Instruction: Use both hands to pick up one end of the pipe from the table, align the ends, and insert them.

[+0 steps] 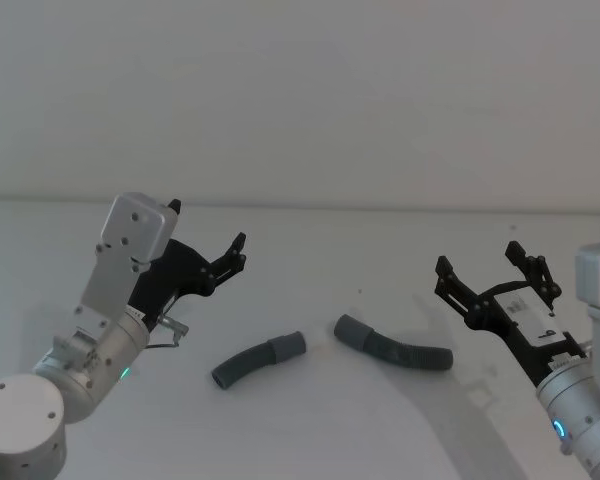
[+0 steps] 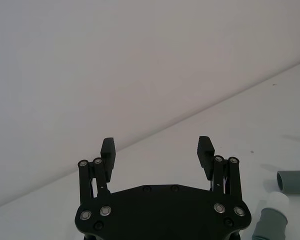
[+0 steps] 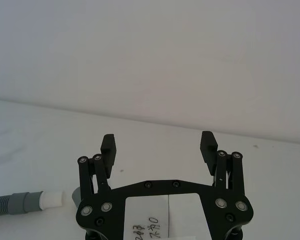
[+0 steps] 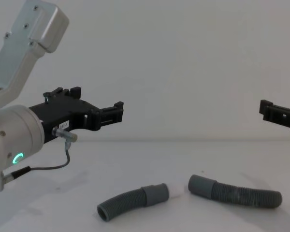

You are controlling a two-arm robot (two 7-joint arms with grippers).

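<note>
Black plastic left gripper [image 1: 208, 225], right gripper [image 1: 478, 258]: spread, empty. Dark-grey corrugated white-tipped hose [image 4: 130, 200], plain-cuffed hose [image 4: 237, 193]: curved. Either may roll when pinched, misaligning cuffs.

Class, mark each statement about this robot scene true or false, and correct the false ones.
1. The left pipe piece and the right pipe piece both lie on the table. True.
2. The left tool is shut on a pipe piece. False: it is open and empty, above the table.
3. The pieces are already joined. False: the left cuff and the right cuff lie apart.
4. The white tip is on the left pipe piece. True.
5. The right tool is open and empty. True.
</note>
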